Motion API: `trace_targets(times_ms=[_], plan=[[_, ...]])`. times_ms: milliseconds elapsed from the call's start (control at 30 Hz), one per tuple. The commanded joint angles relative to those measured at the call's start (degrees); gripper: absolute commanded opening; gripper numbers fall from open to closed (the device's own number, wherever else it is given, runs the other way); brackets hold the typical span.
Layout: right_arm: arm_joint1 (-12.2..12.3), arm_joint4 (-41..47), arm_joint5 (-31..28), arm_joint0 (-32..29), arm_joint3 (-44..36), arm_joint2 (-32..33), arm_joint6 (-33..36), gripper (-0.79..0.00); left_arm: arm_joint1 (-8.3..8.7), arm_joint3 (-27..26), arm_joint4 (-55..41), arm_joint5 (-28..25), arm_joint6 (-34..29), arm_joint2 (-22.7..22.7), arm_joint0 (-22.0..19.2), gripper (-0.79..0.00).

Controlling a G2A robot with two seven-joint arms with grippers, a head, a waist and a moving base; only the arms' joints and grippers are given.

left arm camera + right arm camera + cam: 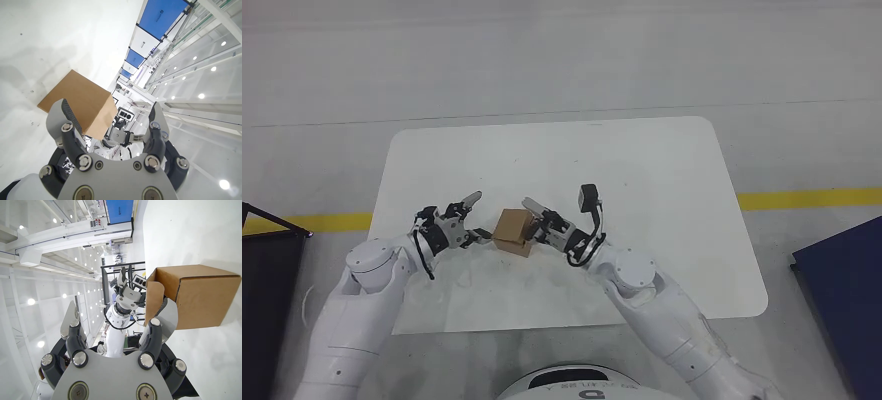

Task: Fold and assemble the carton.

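A small brown carton [512, 232] stands on the white table [662, 170], between my two grippers. My left gripper [478, 216] is open at the carton's left side; in the left wrist view its left-hand finger [64, 113] overlaps the near corner of the carton [79, 98]. My right gripper [533, 222] is open at the carton's right side. In the right wrist view the carton [200, 298] has an open end with a flap [153, 302] standing out. One finger [168, 311] of the right gripper [119, 302] reaches in behind that flap.
The table's front edge [572, 322] runs close to the arms. A black frame [267, 225] stands at the left of the table and a dark blue panel [847, 290] at the right. Bare tabletop lies beyond the carton.
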Motion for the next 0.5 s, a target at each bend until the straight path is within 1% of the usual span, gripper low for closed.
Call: trace_targets(times_ms=[0, 300, 467], plan=[[-0.1, 0.1, -0.1, 0.3, 0.3, -0.2, 0.0, -0.071, -0.04, 0.2, 0.3, 0.3, -0.2, 0.6, -0.5, 0.000], [-0.3, 0.4, -0.4, 1.3, 2.0, -0.9, -0.5, -0.080, -0.05, 1.2, 1.3, 0.4, -1.2, 2.1, -1.8, 0.000], [-0.2, 0.3, 0.0, 1.4, 2.2, -0.6, -0.9, -0.080, 0.28, 0.5, 4.3, 0.3, -2.9, 2.6, -2.1, 0.000]])
